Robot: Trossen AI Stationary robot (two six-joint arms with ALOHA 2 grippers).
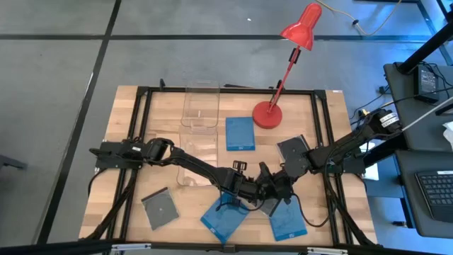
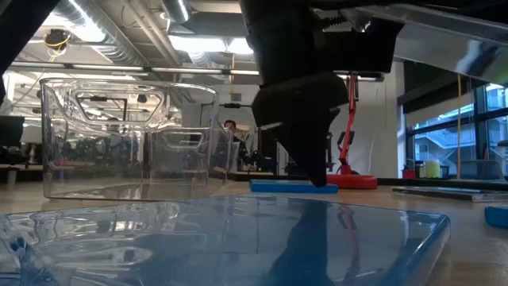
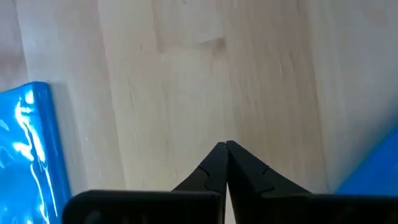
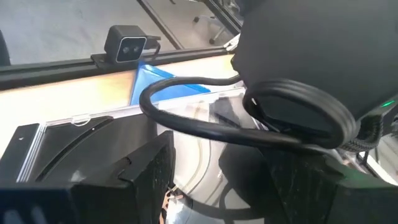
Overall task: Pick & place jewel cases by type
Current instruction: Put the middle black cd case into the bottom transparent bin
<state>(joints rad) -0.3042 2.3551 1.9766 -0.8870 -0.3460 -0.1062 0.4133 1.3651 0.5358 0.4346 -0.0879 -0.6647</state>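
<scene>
Left tool (image 3: 226, 148) is sitting fully closed w/ nothing in it, hovering over bare table (image 3: 186, 74) between 2 blue jewel cases (image 1: 225, 216). Right tool (image 1: 272, 200) is part open, holding a clear jewel case (image 4: 74, 140) up above the table near the front edge.

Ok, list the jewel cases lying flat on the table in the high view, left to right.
Grey jewel case → front blue jewel case → blue jewel case by the lamp → front-right blue jewel case → dark jewel case.
</scene>
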